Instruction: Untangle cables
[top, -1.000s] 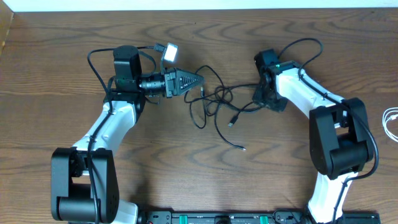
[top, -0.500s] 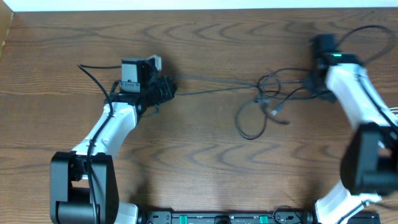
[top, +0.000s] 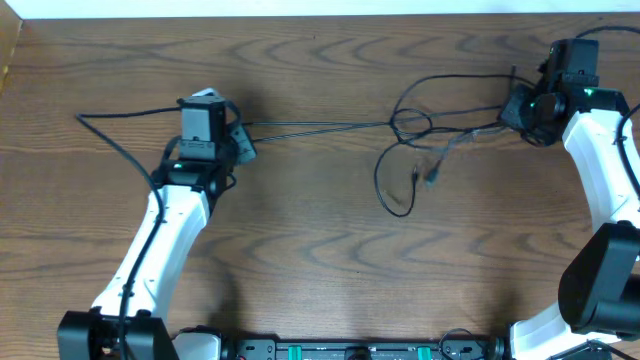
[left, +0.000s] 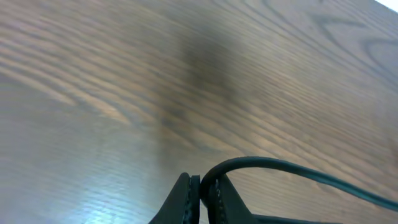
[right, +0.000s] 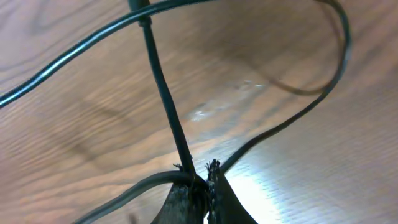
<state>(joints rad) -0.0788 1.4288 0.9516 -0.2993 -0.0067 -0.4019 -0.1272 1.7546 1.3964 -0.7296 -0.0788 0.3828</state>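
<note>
Black cables (top: 320, 124) stretch in a nearly straight line across the wooden table between my two grippers. A small knot of loops (top: 410, 120) sits right of the middle, and one loop (top: 392, 192) hangs toward the front with a plug end (top: 431, 178) beside it. My left gripper (top: 241, 138) is shut on a black cable (left: 280, 167) that curves out of its jaws to the right; left gripper (left: 203, 184). My right gripper (top: 508, 110) is shut on black cable strands (right: 163, 93) pinched at its tips; right gripper (right: 203, 179).
The left arm's own thick black wire (top: 105, 128) loops out over the table at the left. The table's back edge (top: 320, 14) runs along the top. The robot's base rail (top: 350, 350) lies at the front edge.
The two grippers have moved apart, left one leftward, right one right and back. The cables between them have gone from a loose heap to a taut line, with the knot shifted right.
</note>
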